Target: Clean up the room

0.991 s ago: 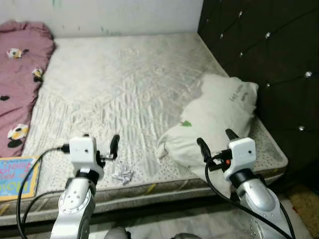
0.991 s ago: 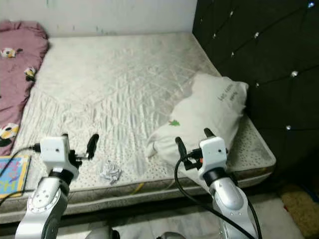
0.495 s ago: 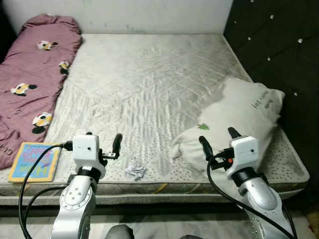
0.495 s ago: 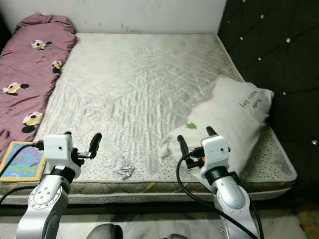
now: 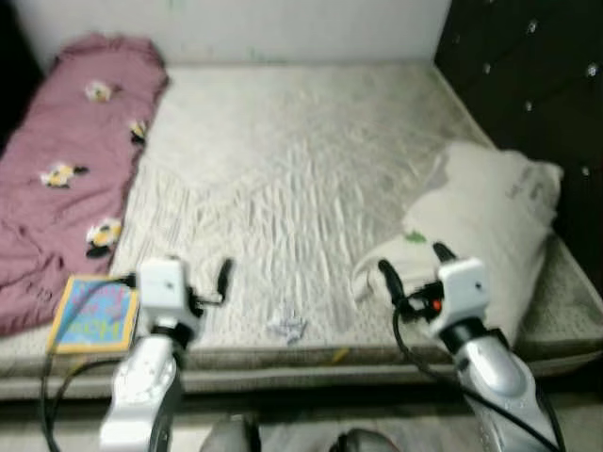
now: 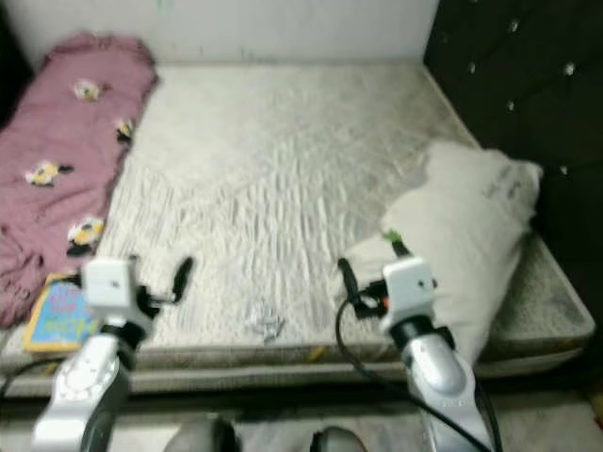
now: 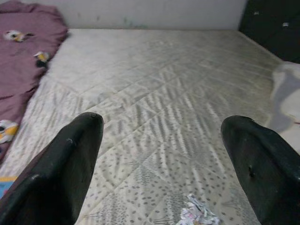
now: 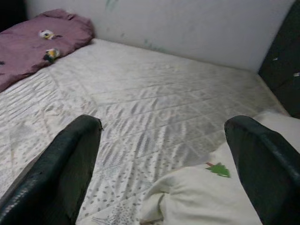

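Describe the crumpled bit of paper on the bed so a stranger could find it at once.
Start at the bare quilted mattress and go to its near edge. Between the colourful book at the robot's left and the cream pillow at its right lies the crumpled paper. It is the one small, white, wadded scrap there.

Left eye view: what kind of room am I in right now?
Most likely a bedroom. A bare quilted mattress lies against a dark tufted headboard, with a white pillow and a pink cartoon-print blanket on it. Crumpled paper and a book sit near the front edge.
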You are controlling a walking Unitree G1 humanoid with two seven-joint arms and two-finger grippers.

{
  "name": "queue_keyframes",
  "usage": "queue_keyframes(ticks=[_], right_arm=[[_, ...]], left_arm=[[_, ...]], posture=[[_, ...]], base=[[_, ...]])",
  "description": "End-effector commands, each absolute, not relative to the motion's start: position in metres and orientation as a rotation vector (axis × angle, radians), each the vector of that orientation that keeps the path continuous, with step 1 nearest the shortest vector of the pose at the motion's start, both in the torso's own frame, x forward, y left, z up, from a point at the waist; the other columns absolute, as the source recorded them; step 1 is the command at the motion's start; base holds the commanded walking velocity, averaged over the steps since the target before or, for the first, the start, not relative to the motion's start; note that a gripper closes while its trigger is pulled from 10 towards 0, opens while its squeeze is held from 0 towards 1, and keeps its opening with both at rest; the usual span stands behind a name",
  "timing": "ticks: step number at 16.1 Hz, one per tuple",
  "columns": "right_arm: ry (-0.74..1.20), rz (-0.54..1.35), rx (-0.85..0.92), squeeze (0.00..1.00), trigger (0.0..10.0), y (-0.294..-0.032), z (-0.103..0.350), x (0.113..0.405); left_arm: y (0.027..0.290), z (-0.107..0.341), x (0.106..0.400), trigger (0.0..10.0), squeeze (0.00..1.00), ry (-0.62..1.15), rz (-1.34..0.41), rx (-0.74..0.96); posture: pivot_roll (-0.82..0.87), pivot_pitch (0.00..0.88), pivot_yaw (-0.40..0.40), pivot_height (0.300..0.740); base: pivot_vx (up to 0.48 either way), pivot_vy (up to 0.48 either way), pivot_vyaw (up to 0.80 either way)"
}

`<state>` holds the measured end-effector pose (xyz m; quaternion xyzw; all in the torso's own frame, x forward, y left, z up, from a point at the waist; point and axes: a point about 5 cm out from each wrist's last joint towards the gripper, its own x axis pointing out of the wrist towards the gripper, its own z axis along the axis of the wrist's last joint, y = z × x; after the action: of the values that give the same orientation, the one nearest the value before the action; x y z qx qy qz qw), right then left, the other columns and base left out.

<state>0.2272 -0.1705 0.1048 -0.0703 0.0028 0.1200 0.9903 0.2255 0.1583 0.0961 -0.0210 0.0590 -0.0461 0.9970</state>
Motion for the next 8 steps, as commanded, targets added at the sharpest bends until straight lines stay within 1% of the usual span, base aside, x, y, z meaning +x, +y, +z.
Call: queue_keyframes(ticks=[1, 2, 8], right_arm=[[-0.003, 0.245, -0.135, 0.00, 10.0, -0.1678, 0.1069, 0.2283], [-0.003, 0.243, -0.135, 0.00, 10.0, -0.1678, 0.1068, 0.2283], [0.012, 0.240, -0.129, 0.00, 10.0, -0.1681, 0.1029, 0.2263]], left_arm=[[0.1656, 0.1003, 0.2264, 10.0, 0.00, 0.100, -0.056, -0.018], [0.1667, 0.1004, 0.2267, 10.0, 0.00, 0.098, -0.029, 0.005], [0.1646, 0.0972, 0.2260, 10.0, 0.00, 0.111, -0.045, -0.046]], posture=[[-0.02, 0.071, -0.036, 0.740], [-0.02, 0.071, -0.036, 0.740], [-0.02, 0.069, -0.042, 0.740]], base=[[0.000, 0.480, 0.00], [0.000, 0.244, 0.00], [0.000, 0.000, 0.00]])
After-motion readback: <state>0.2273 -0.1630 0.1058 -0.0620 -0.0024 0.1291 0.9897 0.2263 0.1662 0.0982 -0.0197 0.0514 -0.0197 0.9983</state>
